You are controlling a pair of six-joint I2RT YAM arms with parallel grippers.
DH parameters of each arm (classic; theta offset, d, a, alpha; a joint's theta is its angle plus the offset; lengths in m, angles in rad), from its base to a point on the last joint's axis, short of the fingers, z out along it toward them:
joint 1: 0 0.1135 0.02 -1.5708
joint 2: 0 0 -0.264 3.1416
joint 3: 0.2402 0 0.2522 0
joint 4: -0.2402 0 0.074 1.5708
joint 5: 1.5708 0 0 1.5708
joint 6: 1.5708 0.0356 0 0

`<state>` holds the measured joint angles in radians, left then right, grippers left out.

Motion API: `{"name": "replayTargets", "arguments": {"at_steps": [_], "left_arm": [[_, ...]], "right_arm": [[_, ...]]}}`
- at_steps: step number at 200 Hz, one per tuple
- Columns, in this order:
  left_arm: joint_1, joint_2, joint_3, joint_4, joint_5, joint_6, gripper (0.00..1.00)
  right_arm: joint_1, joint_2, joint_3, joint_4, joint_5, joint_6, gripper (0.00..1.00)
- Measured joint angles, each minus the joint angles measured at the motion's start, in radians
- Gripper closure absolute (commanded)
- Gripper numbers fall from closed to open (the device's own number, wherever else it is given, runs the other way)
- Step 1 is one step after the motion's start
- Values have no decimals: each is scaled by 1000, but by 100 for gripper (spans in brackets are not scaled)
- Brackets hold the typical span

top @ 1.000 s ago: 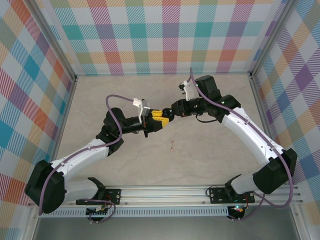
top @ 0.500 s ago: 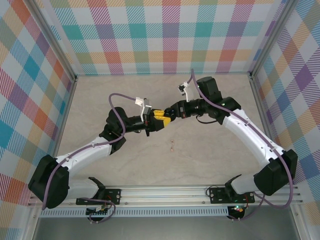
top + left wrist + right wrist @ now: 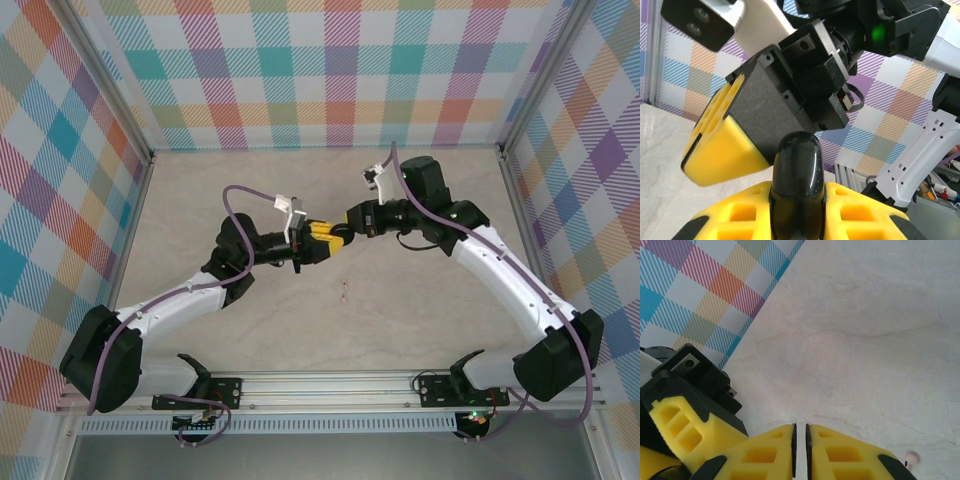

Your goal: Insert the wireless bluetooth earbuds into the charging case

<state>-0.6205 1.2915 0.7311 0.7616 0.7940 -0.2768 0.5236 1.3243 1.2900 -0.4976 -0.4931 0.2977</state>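
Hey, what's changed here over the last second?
The left gripper, holding a black case, pushed slightly right and the right gripper backed off the same way, so their meeting point shifted a little right. They stayed tip to tip above the table; the pink earbud on it did not move.

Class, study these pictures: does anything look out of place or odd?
A tiny pink earbud lies alone on the table, apart from the left gripper and right gripper, which meet in mid-air. It looks stray, possibly dropped.
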Motion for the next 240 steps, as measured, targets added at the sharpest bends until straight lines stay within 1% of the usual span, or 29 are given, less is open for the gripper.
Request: {"name": "replayTargets", "arguments": {"at_steps": [22,49,71,106,129,152,185,240], "left_arm": [[-1,14,0,-27,-5,0,82],[2,34,7,-92,-76,0,80],[10,61,44,-172,-117,-15,80],[71,161,125,-235,-179,-76,79],[97,222,176,-310,-237,-84,79],[114,305,280,-436,-290,-82,79],[138,471,483,-604,-316,-83,79],[177,778,758,-769,-290,-102,79]], "right_arm": [[-1,-14,-2,11,11,0,81],[9,-24,-2,-2,40,-1,81],[14,-24,2,-35,138,0,81],[14,-21,9,-124,321,3,79],[14,-12,9,-164,406,8,78],[14,-10,8,-186,449,8,78],[14,-11,0,-197,472,9,77],[14,-11,-20,-219,483,20,77]]}}
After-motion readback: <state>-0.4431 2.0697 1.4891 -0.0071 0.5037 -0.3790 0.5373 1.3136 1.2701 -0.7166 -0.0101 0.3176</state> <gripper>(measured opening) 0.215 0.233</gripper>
